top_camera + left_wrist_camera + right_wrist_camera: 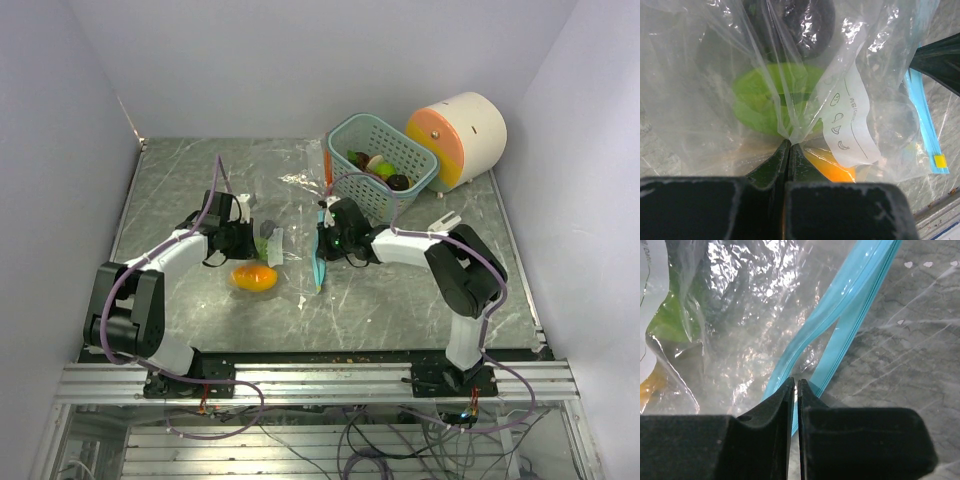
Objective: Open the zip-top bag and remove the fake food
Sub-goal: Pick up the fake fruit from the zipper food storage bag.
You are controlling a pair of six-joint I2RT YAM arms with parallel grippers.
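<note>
While L pincer (789, 144) & R pincer (795, 383) pinch bag (690, 75) | zip (320, 268) runs near-far

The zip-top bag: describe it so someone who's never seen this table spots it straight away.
On the grey marbled table, look mid-table, nearer the arm bases than the teal basket. The zip-top bag is the crinkly clear plastic pinched between the left gripper and right gripper. Only it is see-through, with a light blue zip strip and an orange toy inside.
</note>
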